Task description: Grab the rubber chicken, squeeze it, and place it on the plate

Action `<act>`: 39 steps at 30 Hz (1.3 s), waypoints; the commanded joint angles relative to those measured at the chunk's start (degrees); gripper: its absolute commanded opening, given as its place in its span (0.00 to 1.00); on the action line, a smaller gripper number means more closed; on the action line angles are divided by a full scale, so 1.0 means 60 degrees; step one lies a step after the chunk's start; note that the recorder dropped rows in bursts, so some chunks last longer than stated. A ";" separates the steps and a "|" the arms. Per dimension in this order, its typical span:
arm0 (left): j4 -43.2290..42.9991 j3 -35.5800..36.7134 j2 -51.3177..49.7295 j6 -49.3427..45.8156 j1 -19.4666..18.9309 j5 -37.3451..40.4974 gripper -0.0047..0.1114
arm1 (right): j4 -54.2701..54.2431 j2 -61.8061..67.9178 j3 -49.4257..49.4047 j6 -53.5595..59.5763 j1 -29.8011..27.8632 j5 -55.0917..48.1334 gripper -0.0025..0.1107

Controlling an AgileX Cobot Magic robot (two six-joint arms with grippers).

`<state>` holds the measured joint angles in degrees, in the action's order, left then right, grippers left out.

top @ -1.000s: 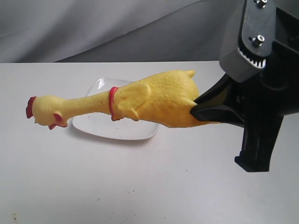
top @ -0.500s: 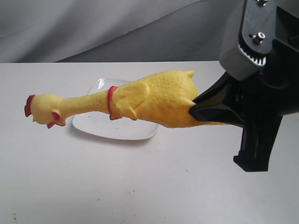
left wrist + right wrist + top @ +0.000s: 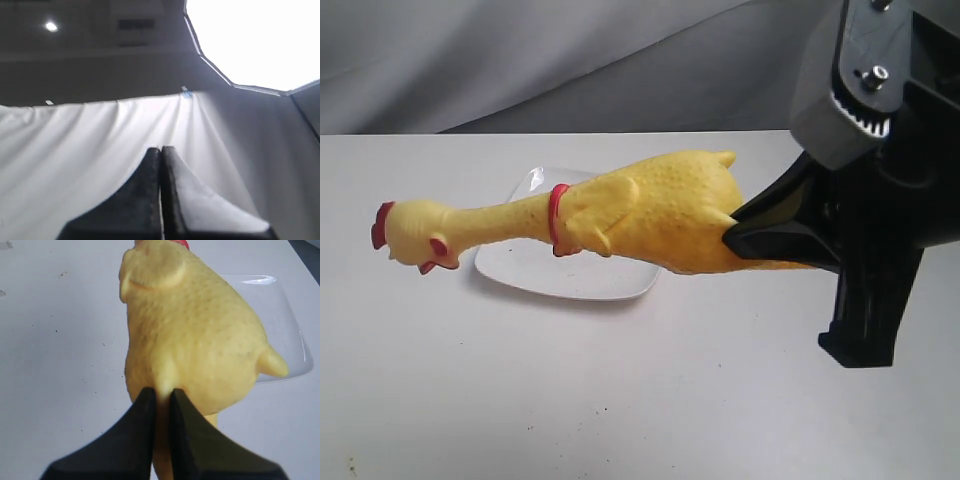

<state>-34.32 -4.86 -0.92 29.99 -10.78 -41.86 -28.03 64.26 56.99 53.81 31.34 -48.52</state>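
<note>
The yellow rubber chicken (image 3: 650, 212) hangs level in the air above the table, its red-combed head far to the left and its neck and body passing over the white square plate (image 3: 520, 275). My right gripper (image 3: 732, 238) is shut on the chicken's rear end near the legs. The right wrist view shows the bumpy body (image 3: 195, 335) pinched between the black fingers (image 3: 137, 425), the plate (image 3: 290, 340) lying beyond it, and my right gripper (image 3: 161, 392) tight on it. My left gripper (image 3: 161, 150) is shut on nothing and points up at a white curtain.
The white table (image 3: 620, 400) stretches around the plate with small dark specks on it. A grey-white curtain (image 3: 520, 60) hangs behind the table. The bulky black right arm (image 3: 880, 200) fills the right side of the exterior view.
The chicken's head has drifted slightly left and down, and the body with the right gripper has hardly moved. The grip is unchanged.
</note>
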 commanded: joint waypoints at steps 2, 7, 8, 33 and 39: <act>-0.5521 -0.2206 -0.1638 0.1829 0.0112 0.0553 0.04 | -0.0297 -0.0078 -0.0031 -0.0019 0.0018 0.0141 0.02; -0.9109 -0.3789 -0.3928 0.4783 0.0716 -0.0481 0.11 | -0.0398 -0.0078 -0.0031 -0.0019 0.0018 0.0141 0.02; -0.9730 -0.4072 -0.4321 0.5066 0.0812 -0.0902 0.14 | -0.0409 -0.0078 -0.0031 -0.0019 0.0018 0.0141 0.02; -1.0937 -0.5583 -1.0523 0.3891 0.5876 0.2741 0.80 | -0.0828 -0.0078 -0.0031 -0.0019 0.0018 0.0002 0.02; -1.0109 -0.5583 -1.0571 0.3410 0.6529 0.3432 0.74 | -0.1012 -0.0078 -0.0031 -0.0019 0.0018 -0.0157 0.02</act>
<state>-98.16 -38.09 -64.01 51.59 27.34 -22.88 -32.46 64.26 56.99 53.81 31.34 -49.80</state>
